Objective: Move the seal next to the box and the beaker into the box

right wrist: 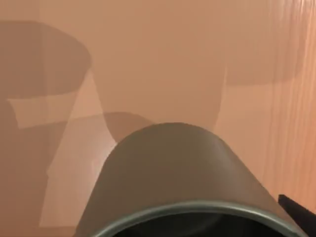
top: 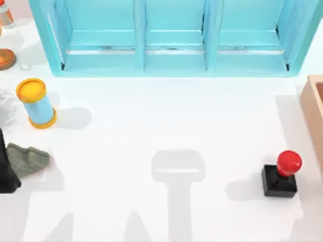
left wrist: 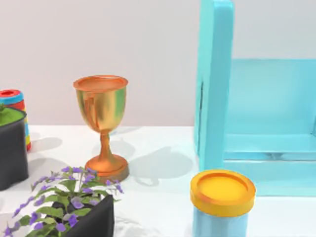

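Observation:
The seal (top: 280,174), a black block with a red knob, stands upright on the white table at the front right, just left of the box (top: 314,108). This tan wooden box is cut off by the right edge of the top view. In the right wrist view the dark olive-grey beaker (right wrist: 173,173) hangs close to the camera over the box's wooden floor (right wrist: 158,59), casting a shadow on it. My right gripper (right wrist: 197,229) is shut on the beaker, with one dark fingertip (right wrist: 298,212) showing beside the rim. My left arm (top: 6,169) is parked at the table's left edge.
A big turquoise shelf unit (top: 171,38) spans the back. A blue cylinder with yellow ends (top: 36,103) stands at the left, near a grey-green lump (top: 28,159). The left wrist view shows a copper goblet (left wrist: 101,123) and a black-potted purple-flowered plant (left wrist: 74,207).

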`<state>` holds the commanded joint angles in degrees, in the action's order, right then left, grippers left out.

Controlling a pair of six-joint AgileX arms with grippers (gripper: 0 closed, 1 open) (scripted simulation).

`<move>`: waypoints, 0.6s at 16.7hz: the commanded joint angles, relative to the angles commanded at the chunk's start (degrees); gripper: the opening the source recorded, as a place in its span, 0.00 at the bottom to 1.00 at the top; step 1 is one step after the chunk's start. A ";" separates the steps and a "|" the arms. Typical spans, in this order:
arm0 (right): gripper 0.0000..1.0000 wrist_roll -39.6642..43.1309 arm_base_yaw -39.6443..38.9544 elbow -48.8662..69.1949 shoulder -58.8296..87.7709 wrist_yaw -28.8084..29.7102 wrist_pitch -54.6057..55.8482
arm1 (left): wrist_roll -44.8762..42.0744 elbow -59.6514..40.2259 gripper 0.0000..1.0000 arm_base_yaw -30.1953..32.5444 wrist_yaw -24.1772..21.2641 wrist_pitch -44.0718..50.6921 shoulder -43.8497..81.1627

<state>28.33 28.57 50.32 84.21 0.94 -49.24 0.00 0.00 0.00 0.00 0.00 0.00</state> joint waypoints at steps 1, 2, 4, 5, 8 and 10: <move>0.00 -0.55 -0.50 -1.17 0.23 0.85 -0.42 | 0.00 0.00 1.00 0.00 0.00 0.00 0.00; 0.00 -0.96 -0.83 -1.81 0.38 1.43 -0.67 | 0.00 0.00 1.00 0.00 0.00 0.00 0.00; 0.00 -1.05 -0.91 -1.94 0.41 1.57 -0.73 | 0.00 0.00 1.00 0.00 0.00 0.00 0.00; 0.00 -1.05 -0.91 -1.94 0.41 1.57 -0.73 | 0.00 0.00 1.00 0.00 0.00 0.00 0.00; 0.15 -1.05 -0.91 -1.94 0.41 1.57 -0.73 | 0.00 0.00 1.00 0.00 0.00 0.00 0.00; 0.30 -1.05 -0.91 -1.94 0.41 1.57 -0.73 | 0.00 0.00 1.00 0.00 0.00 0.00 0.00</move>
<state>27.28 27.66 48.38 84.62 2.50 -49.97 0.00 0.00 0.00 0.00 0.00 0.00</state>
